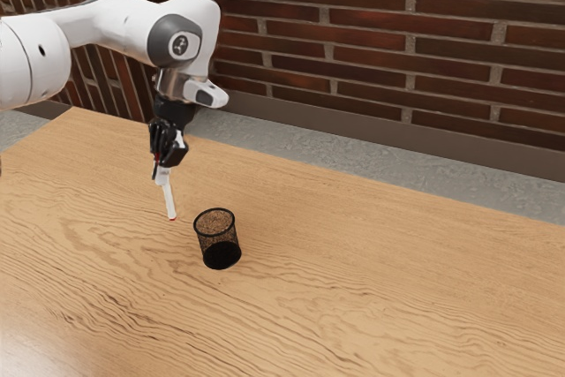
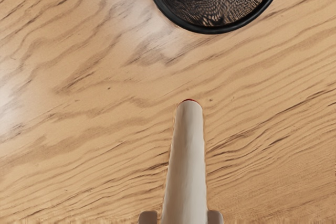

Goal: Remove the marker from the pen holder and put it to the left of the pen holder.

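Where the arm (image 1: 181,28) reaches in from the exterior view's left, the black tool (image 1: 165,162) is above the wooden table (image 1: 353,253), clamped on the marker (image 1: 168,199). One finger bears on each side of the white barrel, as seen at the wrist view's lower edge. The marker points downward at a slight tilt, its red-tipped end lowermost; whether that end touches the table cannot be determined. The marker is outside the pen holder (image 1: 202,232), near it and apart from it, on the exterior view's left of it. The pen holder is a round container of black mesh with a solid dark rim and a dark base, and it stands upright on the table. In the wrist view, its rim lies beyond the marker's red end, with bare wood grain between the two. Behind the table are a grey floor (image 1: 291,143) and a wall (image 1: 371,41) of reddish-brown brick with a dark skirting board (image 1: 353,118) along its foot.
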Robot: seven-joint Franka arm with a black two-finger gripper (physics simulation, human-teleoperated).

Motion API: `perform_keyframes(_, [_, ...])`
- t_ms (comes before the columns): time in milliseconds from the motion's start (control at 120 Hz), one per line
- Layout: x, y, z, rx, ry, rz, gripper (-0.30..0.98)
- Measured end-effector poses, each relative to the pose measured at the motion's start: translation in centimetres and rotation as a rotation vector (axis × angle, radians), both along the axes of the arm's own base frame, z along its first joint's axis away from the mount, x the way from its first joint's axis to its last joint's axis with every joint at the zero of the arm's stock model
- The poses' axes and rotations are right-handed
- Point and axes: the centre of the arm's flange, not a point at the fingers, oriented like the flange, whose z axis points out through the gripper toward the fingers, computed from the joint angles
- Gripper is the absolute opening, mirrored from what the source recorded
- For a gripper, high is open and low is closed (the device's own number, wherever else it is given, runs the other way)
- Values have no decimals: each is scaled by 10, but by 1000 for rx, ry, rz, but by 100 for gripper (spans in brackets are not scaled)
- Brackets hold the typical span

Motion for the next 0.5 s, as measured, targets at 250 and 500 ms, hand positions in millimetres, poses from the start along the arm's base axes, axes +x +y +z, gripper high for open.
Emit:
perform_keyframes(250, [-24, 64, -55, 15, 260, 157, -8])
perform_keyframes(500, [-52, 98, -84, 42, 489, 268, -8])
